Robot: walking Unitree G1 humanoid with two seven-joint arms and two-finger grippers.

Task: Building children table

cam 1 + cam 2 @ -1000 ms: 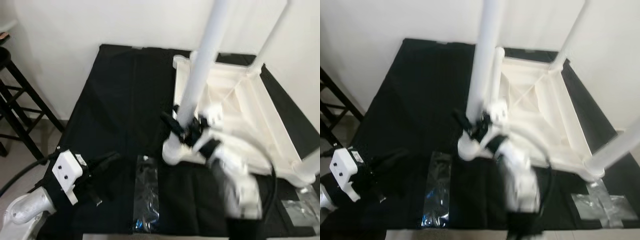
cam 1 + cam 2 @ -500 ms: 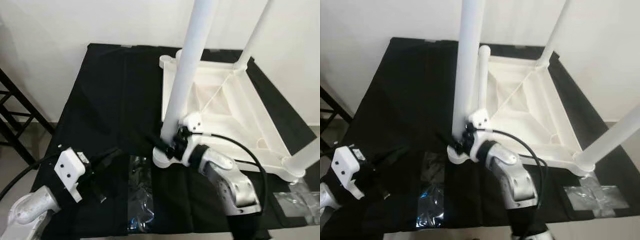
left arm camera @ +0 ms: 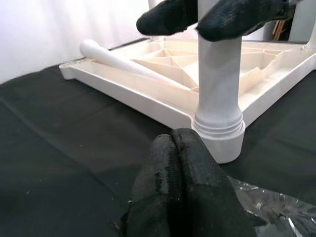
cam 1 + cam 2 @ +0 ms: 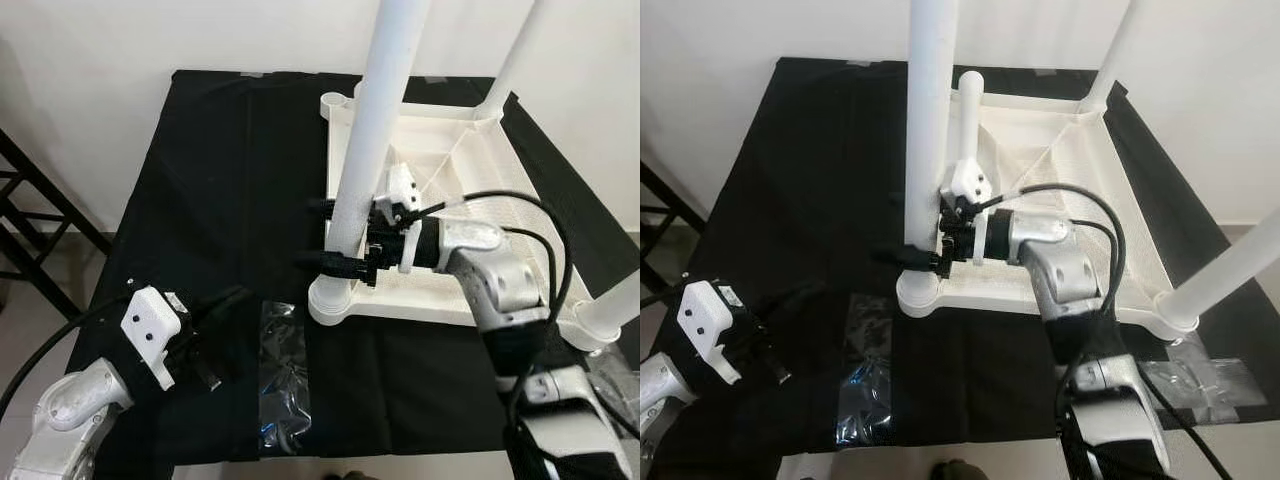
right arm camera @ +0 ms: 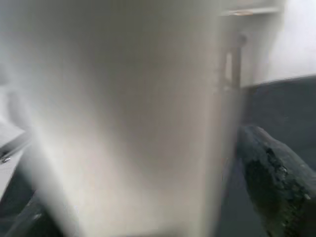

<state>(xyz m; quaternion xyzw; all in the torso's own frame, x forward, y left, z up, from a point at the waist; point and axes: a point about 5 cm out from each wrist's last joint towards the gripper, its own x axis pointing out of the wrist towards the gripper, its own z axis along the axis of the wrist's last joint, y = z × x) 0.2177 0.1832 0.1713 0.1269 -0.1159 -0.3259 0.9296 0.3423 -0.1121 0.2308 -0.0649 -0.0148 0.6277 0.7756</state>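
One upturned white table top (image 4: 480,200) on black cloth (image 4: 230,200); right gripper (image 4: 330,235) clamped around its near-corner leg (image 4: 375,130). Left gripper (image 3: 180,168), fingers pressed together, beside plastic bag (image 4: 283,375), near that corner.

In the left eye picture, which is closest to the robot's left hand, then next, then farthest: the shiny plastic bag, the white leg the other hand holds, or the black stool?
From the left hand:
1. Shiny plastic bag, lying on the black cloth right beside it, toward the robot's right.
2. White leg, standing upright at the table's near corner, gripped by the right hand.
3. Black stool, off the cloth at the far left.
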